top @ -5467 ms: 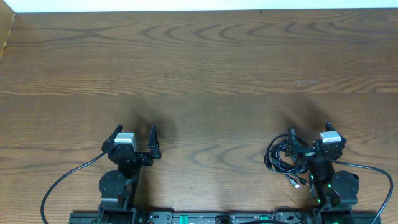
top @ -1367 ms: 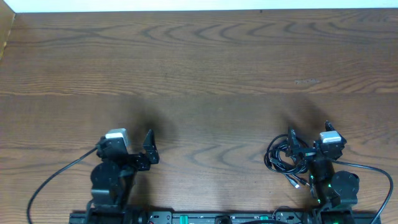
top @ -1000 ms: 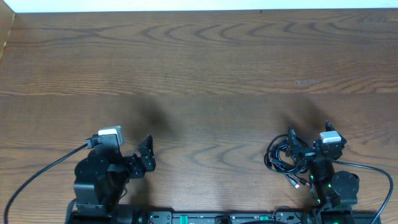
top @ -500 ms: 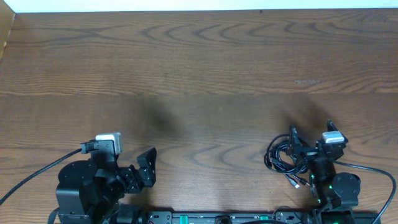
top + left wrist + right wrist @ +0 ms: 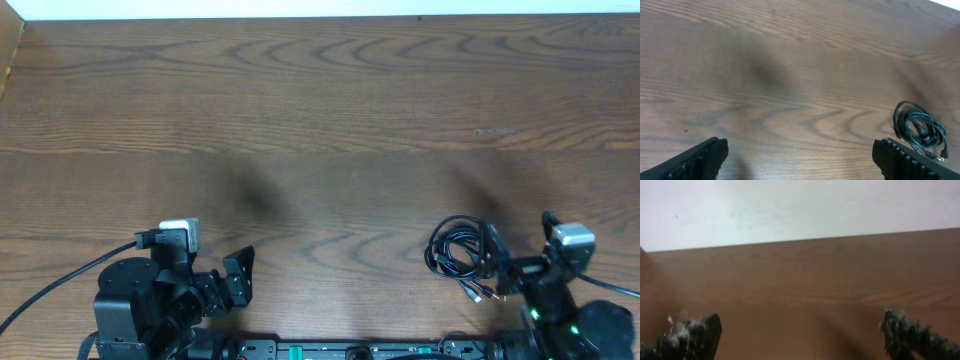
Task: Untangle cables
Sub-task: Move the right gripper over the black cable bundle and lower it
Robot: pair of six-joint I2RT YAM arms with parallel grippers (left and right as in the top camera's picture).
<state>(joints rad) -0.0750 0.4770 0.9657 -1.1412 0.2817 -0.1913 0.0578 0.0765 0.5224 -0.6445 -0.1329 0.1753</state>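
Note:
The cables [image 5: 461,258] are thin black cords in one knotted clump at the front right of the wooden table, with small plugs at the clump's lower right. They also show in the left wrist view [image 5: 919,129], at the right. My right gripper [image 5: 502,262] is open and empty just right of the clump, its nearest finger at the clump's edge. In the right wrist view [image 5: 801,322] only bare table lies between the fingers, and the cables are out of view. My left gripper [image 5: 236,279] is open and empty at the front left, far from the clump, as the left wrist view [image 5: 800,150] also shows.
The table [image 5: 320,120] is brown wood with a pale wall beyond its far edge [image 5: 800,210]. Both arm bases and their thicker black cables sit along the front edge, the left arm's cable [image 5: 55,290] curving out to the left.
My left arm has drawn back toward the front edge and risen. My right arm has shifted right, off the clump, uncovering more of it. The cables have not moved.

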